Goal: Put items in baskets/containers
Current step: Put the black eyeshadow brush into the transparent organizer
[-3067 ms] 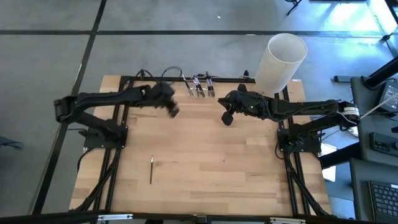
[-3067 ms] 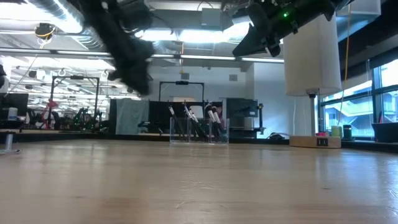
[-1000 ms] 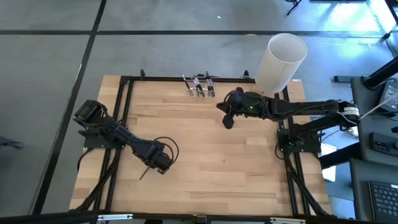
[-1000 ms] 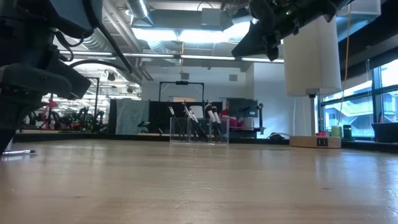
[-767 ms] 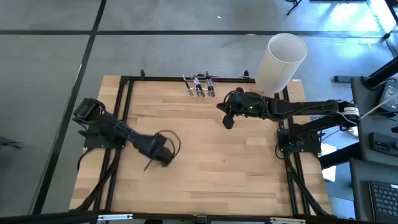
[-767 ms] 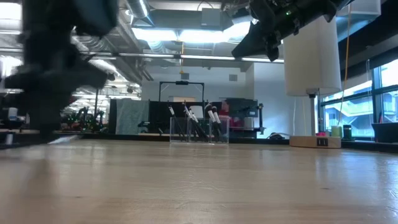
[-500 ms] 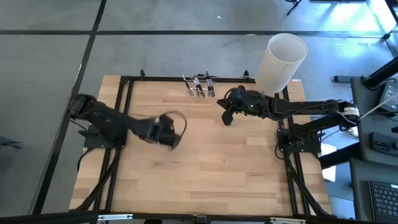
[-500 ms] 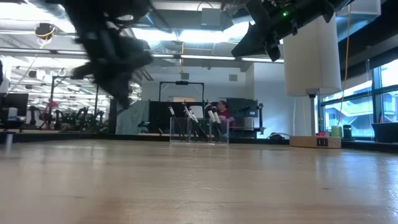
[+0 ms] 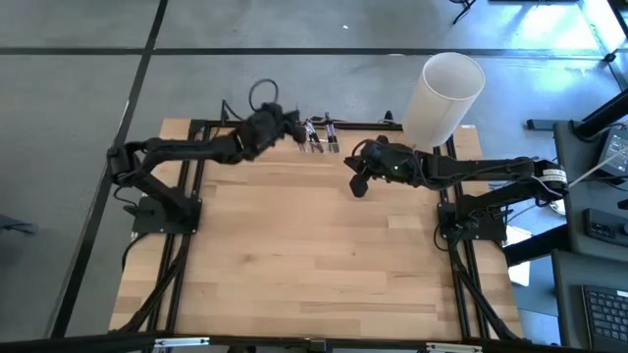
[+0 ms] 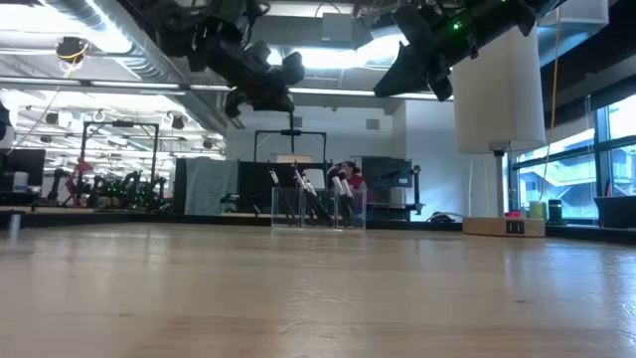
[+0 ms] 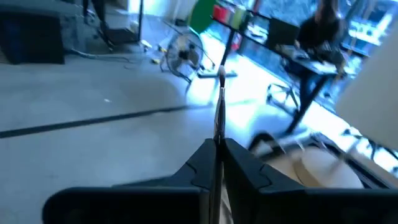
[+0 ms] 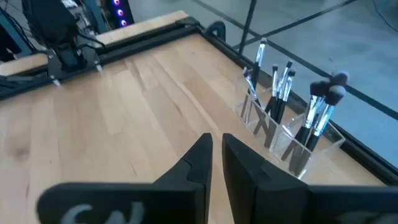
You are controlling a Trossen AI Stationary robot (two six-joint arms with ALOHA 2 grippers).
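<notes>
Pale wooden planks form the table (image 9: 324, 245), which fills only part of the high view and carries little at this moment. At its far right corner stands a tall white cylinder (image 9: 444, 96), no part of the task. Both dark arms reach toward the far edge, where the clear holder (image 12: 292, 144) sits with several makeup brushes (image 12: 275, 93) already upright in its compartments. Of the two, the left gripper (image 9: 287, 126) hovers just beside and above the holder, its jaws pinched tight on one thin brush (image 11: 219, 112) that juts forward between the fingers. By contrast, the right gripper (image 9: 357, 182) waits in the air near the holder, jaws nearly together and holding nothing. Judged from this, the delivery step is in hand; next, the brush must be aligned over a compartment, lowered and released.
</notes>
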